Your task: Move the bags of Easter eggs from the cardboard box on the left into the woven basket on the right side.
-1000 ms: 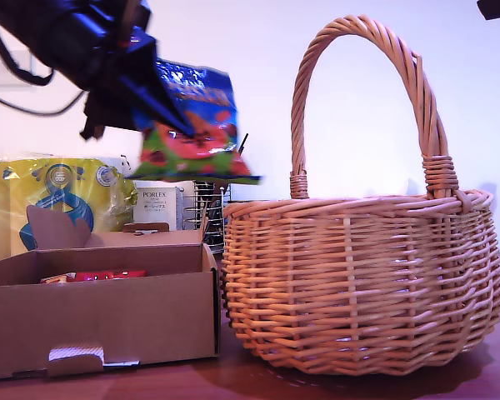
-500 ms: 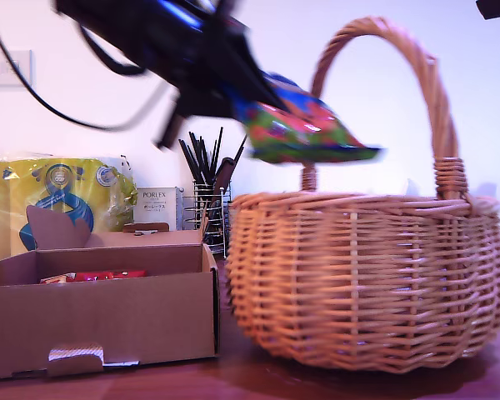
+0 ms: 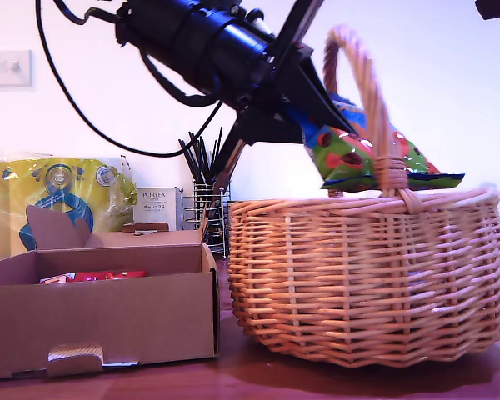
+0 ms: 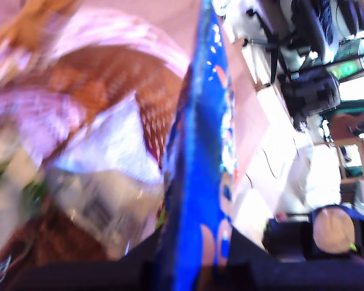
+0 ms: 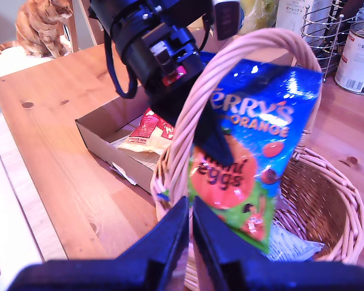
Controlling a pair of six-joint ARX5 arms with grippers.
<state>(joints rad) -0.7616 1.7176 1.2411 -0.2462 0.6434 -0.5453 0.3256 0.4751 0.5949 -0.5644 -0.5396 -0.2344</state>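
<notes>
Terry's Orange eggs bag (image 3: 362, 154) hangs pinched in my first gripper (image 3: 308, 104), whose jaws are clamped on its upper edge, above the woven basket (image 3: 367, 275) and just behind its arched handle (image 3: 371, 100). My second gripper (image 5: 191, 227) hovers above the basket, jaws almost together and holding nothing. Inside the basket lies a white packet (image 5: 291, 245). At the exterior view's left, the cardboard box (image 3: 100, 308) holds a red bag (image 3: 96, 274).

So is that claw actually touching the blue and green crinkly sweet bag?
Touching. In the second wrist view my first gripper pinches the blue and green sweet bag, its dark fingers pressed on the packet above the wicker basket.
</notes>
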